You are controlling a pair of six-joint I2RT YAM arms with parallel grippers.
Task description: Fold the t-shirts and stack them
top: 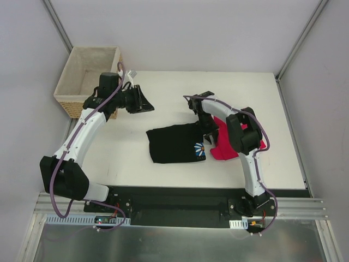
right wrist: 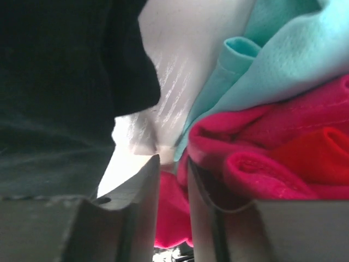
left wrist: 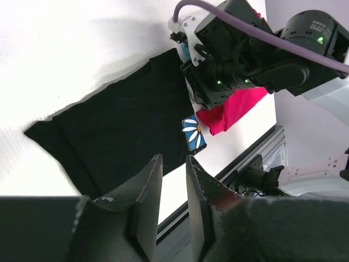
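Observation:
The black t-shirt (top: 174,143) lies folded into a flat rectangle mid-table, its blue daisy print (top: 199,151) at the near right corner. The pinkish-red t-shirt (top: 226,151) sits bunched just right of it, partly under my right arm. My right gripper (top: 209,137) is low at the seam between the two shirts. In its wrist view the right gripper (right wrist: 173,159) is open by a narrow gap, with red cloth (right wrist: 283,147) showing in and beyond that gap and black cloth (right wrist: 60,82) to the left. My left gripper (top: 146,105) hovers at the back left. It (left wrist: 173,158) is narrowly open and holds nothing, looking down on the black shirt (left wrist: 120,125).
A wicker basket (top: 68,103) with pale lining stands at the back left corner, beside my left arm. A turquoise cloth (right wrist: 283,49) lies against the red shirt. The black base rail (top: 180,194) runs along the near table edge.

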